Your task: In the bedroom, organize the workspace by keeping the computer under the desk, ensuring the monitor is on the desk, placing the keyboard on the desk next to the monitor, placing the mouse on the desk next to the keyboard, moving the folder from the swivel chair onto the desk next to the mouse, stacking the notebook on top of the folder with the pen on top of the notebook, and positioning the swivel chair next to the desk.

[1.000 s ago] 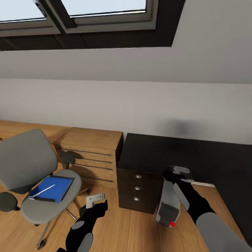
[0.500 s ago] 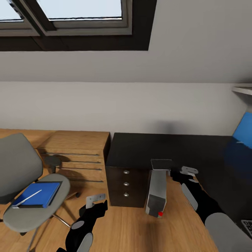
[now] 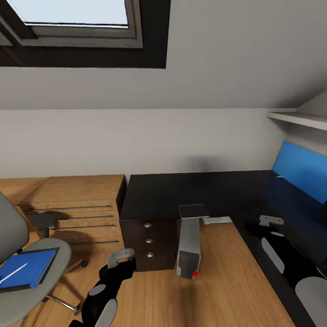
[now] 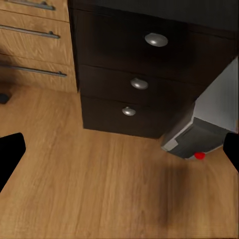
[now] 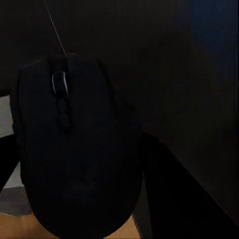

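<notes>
My right gripper [image 3: 267,222] hovers over the right wing of the glossy black desk [image 3: 181,193], shut on the black mouse [image 5: 74,149]. The silver-grey computer [image 3: 188,245] stands on the floor in the desk's inner corner, beside the drawer block [image 3: 147,240]. My left gripper [image 3: 121,260] hangs open above the floor in front of those drawers, holding nothing. At the left edge, the swivel chair [image 3: 18,290] carries the blue folder [image 3: 25,270] with the pen [image 3: 11,274] lying on it. The monitor, keyboard and notebook are out of view.
A light-wood drawer cabinet [image 3: 72,204] adjoins the desk's left end. A blue panel [image 3: 299,175] leans along the right wall under a white shelf [image 3: 295,119]. A skylight [image 3: 77,18] sits in the sloped ceiling. Bare wood floor [image 3: 218,295] lies between the desk's wings.
The camera has turned right, so everything slid left in the picture. My right gripper has moved away from the computer's top, out over the desk's right wing.
</notes>
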